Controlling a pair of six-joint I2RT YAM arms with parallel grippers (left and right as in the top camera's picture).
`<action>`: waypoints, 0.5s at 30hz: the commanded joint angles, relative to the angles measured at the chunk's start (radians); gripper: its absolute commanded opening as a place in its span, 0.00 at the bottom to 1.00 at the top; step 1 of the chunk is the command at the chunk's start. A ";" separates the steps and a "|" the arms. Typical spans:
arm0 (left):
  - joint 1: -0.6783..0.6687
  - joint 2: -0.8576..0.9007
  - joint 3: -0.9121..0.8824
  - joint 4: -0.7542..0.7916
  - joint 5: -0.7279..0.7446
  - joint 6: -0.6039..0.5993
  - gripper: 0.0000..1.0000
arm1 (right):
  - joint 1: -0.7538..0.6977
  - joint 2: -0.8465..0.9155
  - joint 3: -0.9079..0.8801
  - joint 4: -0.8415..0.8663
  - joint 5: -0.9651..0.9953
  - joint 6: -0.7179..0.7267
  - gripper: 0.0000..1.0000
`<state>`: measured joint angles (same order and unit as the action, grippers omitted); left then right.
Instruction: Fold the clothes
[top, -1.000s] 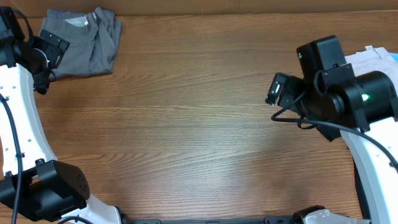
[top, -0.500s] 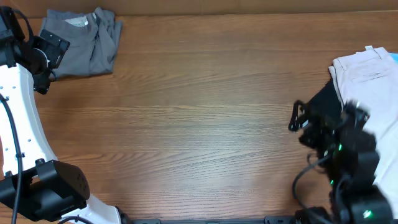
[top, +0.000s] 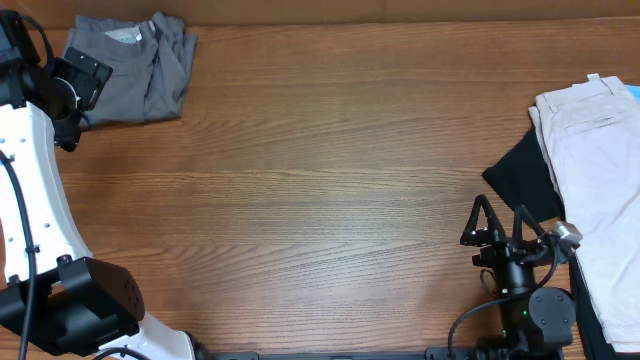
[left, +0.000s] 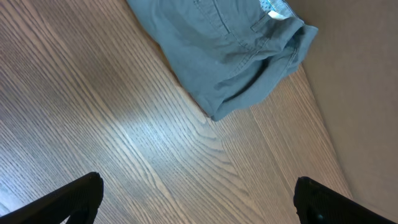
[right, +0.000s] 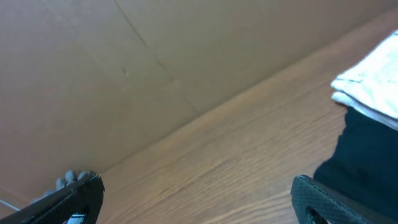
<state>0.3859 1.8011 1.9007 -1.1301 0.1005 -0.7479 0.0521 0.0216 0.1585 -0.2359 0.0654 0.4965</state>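
At the far left the left gripper (left: 198, 198) hangs with its jaws spread wide and empty, just beside the grey shorts (top: 130, 65). They lie folded in the table's (top: 300, 200) far left corner, long side roughly left to right, waistband toward the back edge, bunched end to the right. Near the front right, the right gripper (top: 500, 225) gapes wide and empty beside a black garment (top: 522, 172) and cream shorts (top: 592, 170).

Your left arm (top: 30, 190) has white links, black joints and black cables; your right claw (top: 500, 216) is black.
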 joint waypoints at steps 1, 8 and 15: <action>-0.007 0.010 0.006 0.001 0.000 0.019 1.00 | -0.007 -0.019 -0.071 0.087 -0.007 -0.034 1.00; -0.006 0.010 0.006 0.001 0.000 0.019 1.00 | -0.006 -0.019 -0.151 0.216 -0.015 -0.061 1.00; -0.007 0.010 0.006 0.001 0.000 0.019 1.00 | -0.006 -0.019 -0.151 0.156 -0.024 -0.111 1.00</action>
<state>0.3859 1.8011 1.9007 -1.1301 0.1005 -0.7479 0.0521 0.0147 0.0185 -0.0814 0.0540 0.4164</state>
